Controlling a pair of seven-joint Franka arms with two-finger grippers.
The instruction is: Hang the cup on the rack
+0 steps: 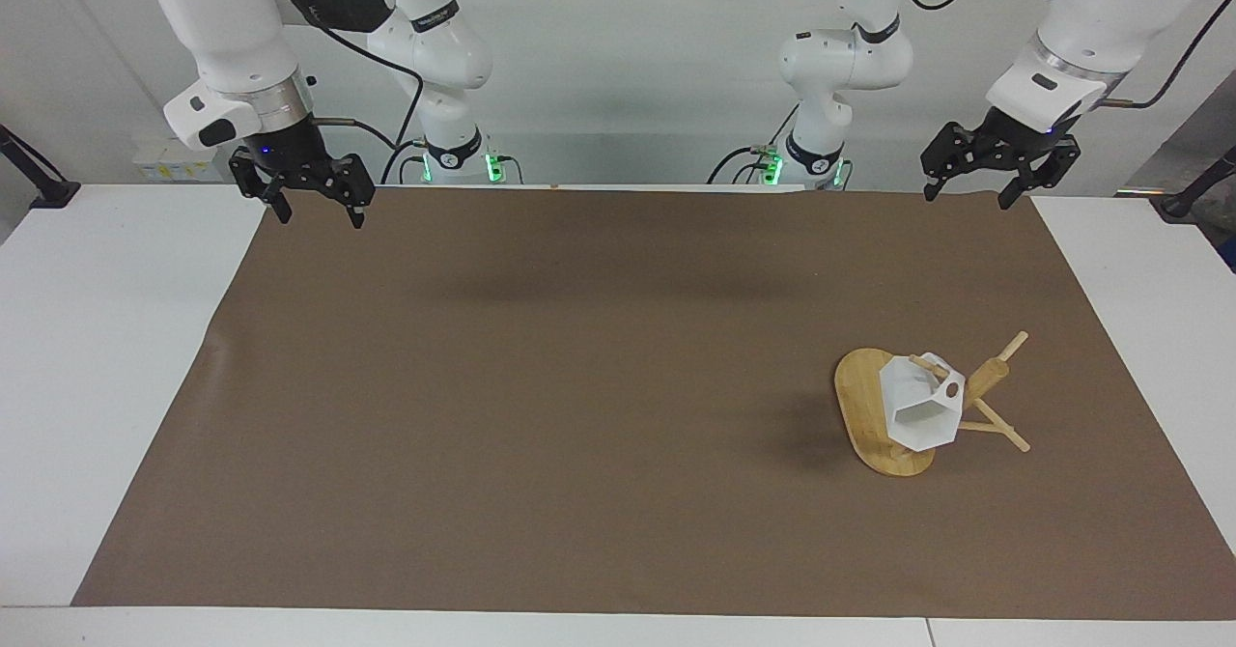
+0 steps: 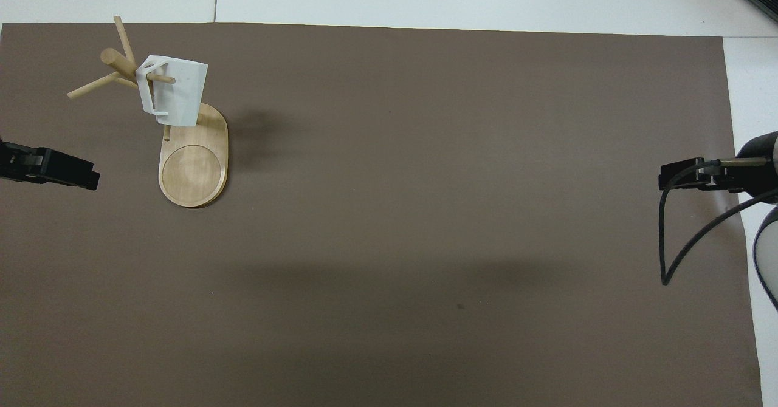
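Small white cup (image 1: pixel 922 407) with flat, angled sides, a six-sided rim and a sharp-cornered handle with a hole in it. Hangs by that handle on a thin peg of the rack (image 1: pixel 874 415), off the mat, touching no gripper. Hangs tipped, long axis slanting, open mouth seen in the facing view, aimed down and away from the robots; handle up at the peg, close to the thick post. Made of pale wood, the rack: flat oval base, one thick post, a few thin pegs sticking out at angles. Stands on the brown mat (image 1: pixel 579 386) toward the left arm's end of the table (image 1: pixel 116 357), well away from the robots. Long way of the oval base runs from near the robots to away from them, post at the end away from them. Left gripper (image 1: pixel 969 193) up in the air over the mat's edge by the robots, at its own end, fingers spread wide, holding nothing. Right gripper (image 1: pixel 319 213) up over the mat's corner at its own end, fingers spread wide too, holding nothing. Both arms waiting, well apart from the cup.
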